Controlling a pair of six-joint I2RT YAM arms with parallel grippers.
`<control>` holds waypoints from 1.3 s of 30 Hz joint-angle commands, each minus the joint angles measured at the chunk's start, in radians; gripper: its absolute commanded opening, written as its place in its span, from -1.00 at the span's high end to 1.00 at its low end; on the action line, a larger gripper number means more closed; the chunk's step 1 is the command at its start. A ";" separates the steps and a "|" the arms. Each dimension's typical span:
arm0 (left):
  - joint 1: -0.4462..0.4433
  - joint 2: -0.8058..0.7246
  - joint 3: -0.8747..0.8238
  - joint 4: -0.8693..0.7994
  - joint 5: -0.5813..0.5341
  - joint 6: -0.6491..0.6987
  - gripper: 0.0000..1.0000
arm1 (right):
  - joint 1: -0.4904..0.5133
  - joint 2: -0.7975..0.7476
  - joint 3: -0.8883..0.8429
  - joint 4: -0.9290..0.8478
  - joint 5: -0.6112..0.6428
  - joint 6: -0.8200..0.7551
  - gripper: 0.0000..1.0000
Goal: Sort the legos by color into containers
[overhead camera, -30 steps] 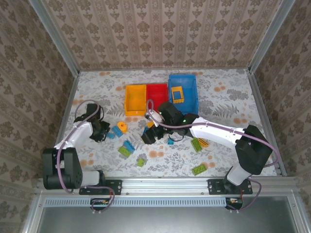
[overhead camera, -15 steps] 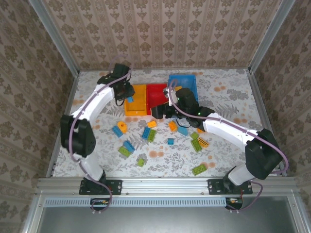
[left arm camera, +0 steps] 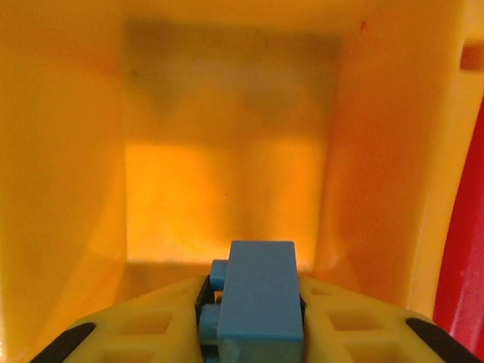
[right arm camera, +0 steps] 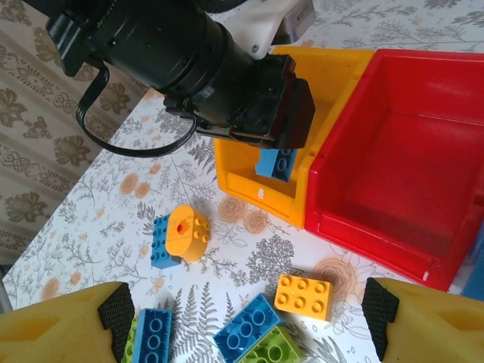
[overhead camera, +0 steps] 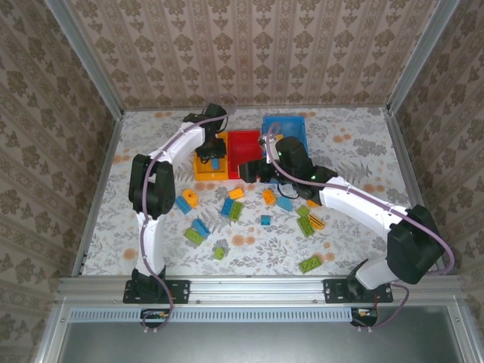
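1. The left tool is stretched out to the far side of the surface, nose pointing down into the yellow bin.
2. It's pinching a blue brick between its yellow fingers. In the left wrist view the brick sits snug between the two sides, studs facing left, hanging over the bin's floor. The shot is super close, so I wouldn't swear to how firm the grip is, but it looks held.
3. The right wrist view shows the same brick dangling under the black end of the left tool, inside the yellow bin's outline and just behind its near wall.
4. The red bin sits right up against the yellow one, on its right. The blue bin is next along, partly covered by the right arm.
5. The right tool is spread wide, both fingers way out at the corners of its own view. It hovers over the surface just in front of the red bin.
6. Loose legos are scattered on the surface in front of the bins:
   - an orange brick
   - an orange round piece touching a small blue block
   - a blue one and a green one side by side
7. There are more green bricks closer to the arm bases.
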 commanded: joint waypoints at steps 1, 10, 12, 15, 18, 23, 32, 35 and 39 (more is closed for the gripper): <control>-0.005 0.009 0.038 -0.059 -0.027 0.015 0.23 | -0.008 -0.045 -0.020 -0.082 0.059 -0.021 -0.65; -0.005 -0.072 0.013 -0.071 -0.045 0.016 0.05 | -0.014 -0.169 -0.089 -0.339 0.252 -0.049 -0.63; -0.021 -0.126 -0.012 -0.060 -0.044 0.007 0.00 | -0.023 -0.181 -0.081 -0.507 0.302 -0.014 -0.60; -0.070 -0.246 -0.112 0.001 -0.025 0.017 -0.07 | -0.033 -0.199 -0.092 -0.707 0.292 0.038 -0.55; -0.129 -0.386 -0.255 0.082 0.016 0.071 -0.14 | -0.033 -0.246 -0.137 -0.840 0.253 0.097 -0.51; -0.236 -0.636 -0.550 0.233 0.185 0.144 -0.24 | -0.031 -0.260 -0.250 -0.922 0.192 0.175 -0.52; -0.329 -0.873 -0.794 0.284 0.268 0.126 -0.26 | -0.058 -0.073 -0.273 -0.749 0.171 0.211 -0.59; -0.336 -0.896 -0.812 0.290 0.263 0.123 -0.26 | -0.092 -0.009 -0.274 -0.708 0.178 0.193 -0.55; -0.345 -0.908 -0.819 0.299 0.253 0.104 -0.26 | -0.116 0.033 -0.269 -0.662 0.188 0.158 -0.43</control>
